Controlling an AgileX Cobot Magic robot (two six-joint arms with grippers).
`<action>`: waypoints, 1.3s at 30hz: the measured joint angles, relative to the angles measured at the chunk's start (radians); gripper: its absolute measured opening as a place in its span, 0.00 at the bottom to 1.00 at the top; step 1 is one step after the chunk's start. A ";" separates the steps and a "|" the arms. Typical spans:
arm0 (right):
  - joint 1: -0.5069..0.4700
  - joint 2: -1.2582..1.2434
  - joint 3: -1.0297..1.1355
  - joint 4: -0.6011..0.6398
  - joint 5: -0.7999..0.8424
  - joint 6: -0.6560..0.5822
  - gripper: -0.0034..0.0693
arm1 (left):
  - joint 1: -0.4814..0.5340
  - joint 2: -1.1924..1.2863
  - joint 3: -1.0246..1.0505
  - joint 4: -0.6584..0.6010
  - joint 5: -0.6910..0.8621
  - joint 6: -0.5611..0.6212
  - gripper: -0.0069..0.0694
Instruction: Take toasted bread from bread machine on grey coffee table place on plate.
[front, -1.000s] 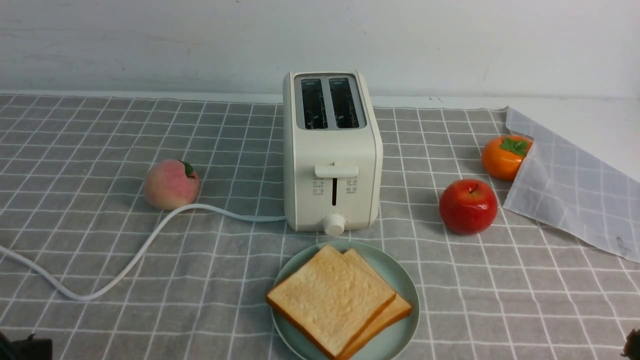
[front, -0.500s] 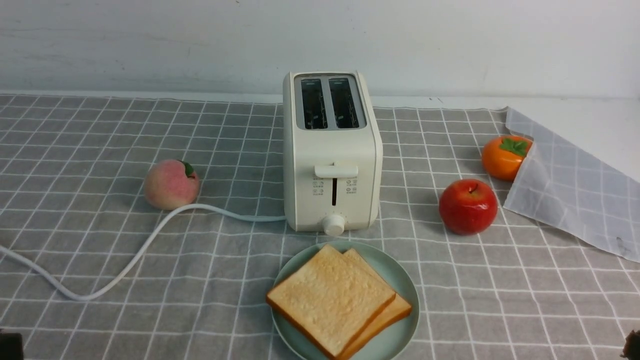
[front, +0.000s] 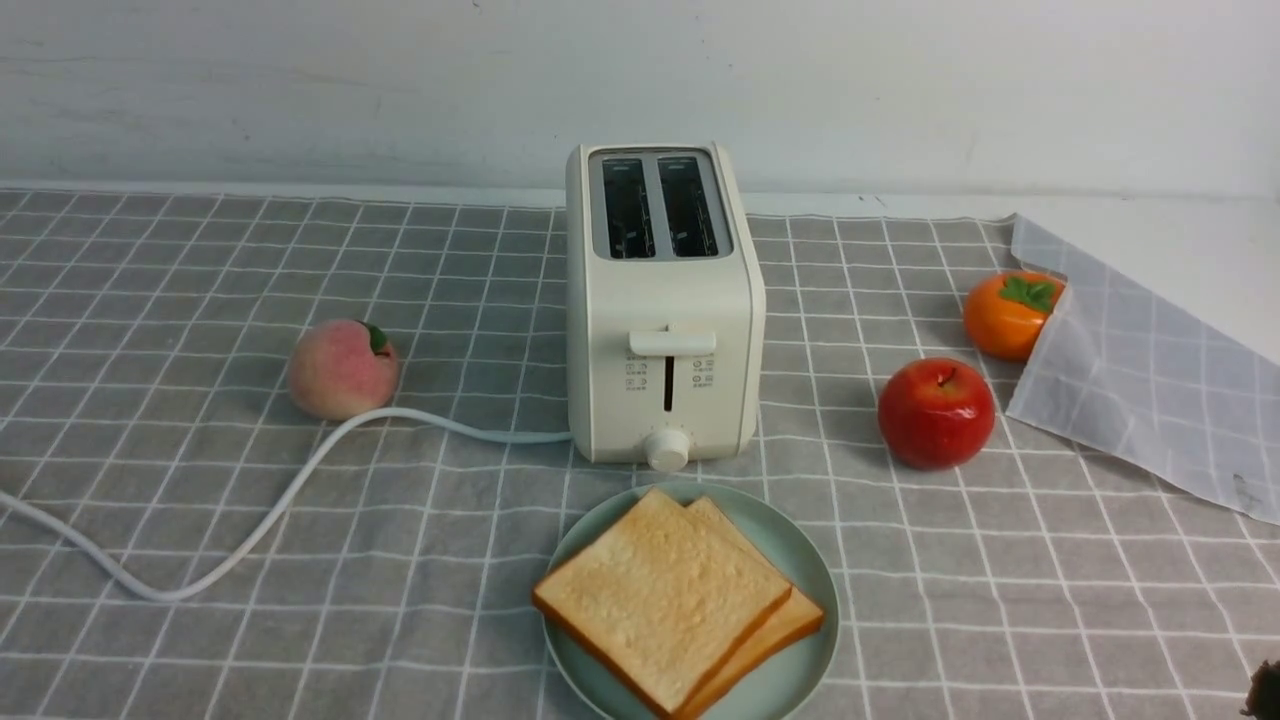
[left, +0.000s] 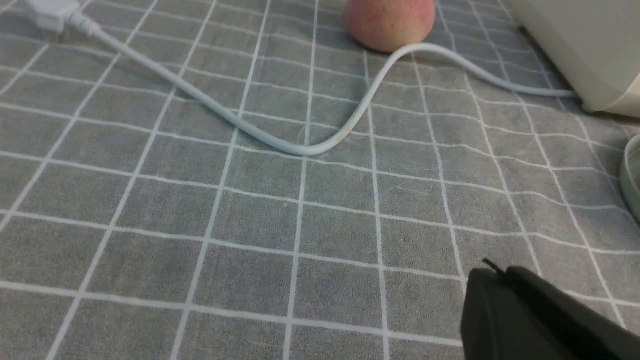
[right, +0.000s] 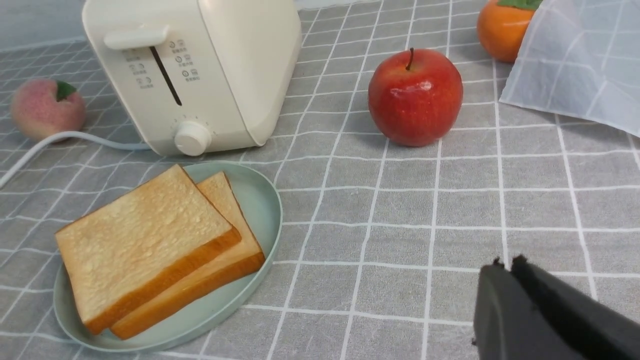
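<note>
Two slices of toasted bread (front: 665, 598) lie overlapping on the mint-green plate (front: 795, 545), just in front of the cream bread machine (front: 662, 300), whose two slots look empty. All stand on the grey coffee table (front: 200, 640). The right wrist view shows the toast (right: 145, 240), the plate (right: 260, 200) and the toaster (right: 200, 65). My left gripper (left: 492, 272) is shut and empty above bare cloth, left of the plate's rim (left: 631, 175). My right gripper (right: 505, 265) is shut and empty, right of the plate; only its tip shows at the front view's edge (front: 1265, 690).
A peach (front: 342, 368) sits left of the toaster with the white cord (front: 250, 530) curving past it. A red apple (front: 936, 412) and an orange persimmon (front: 1010, 312) sit to the right. A translucent checked sheet (front: 1150, 380) covers the far right.
The left gripper has drawn back out of the front view's bottom left corner. Toast, plate and toaster have not moved.
</note>
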 joint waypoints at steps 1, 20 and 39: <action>0.000 0.000 0.000 0.000 0.000 0.000 0.08 | 0.003 0.000 0.001 -0.009 -0.002 0.000 0.09; 0.000 0.000 0.000 0.000 0.000 0.000 0.11 | 0.026 0.000 0.003 -0.030 -0.008 0.000 0.10; -0.183 -0.271 0.076 -0.235 0.196 -0.003 0.15 | 0.027 0.000 0.004 -0.030 -0.010 0.000 0.13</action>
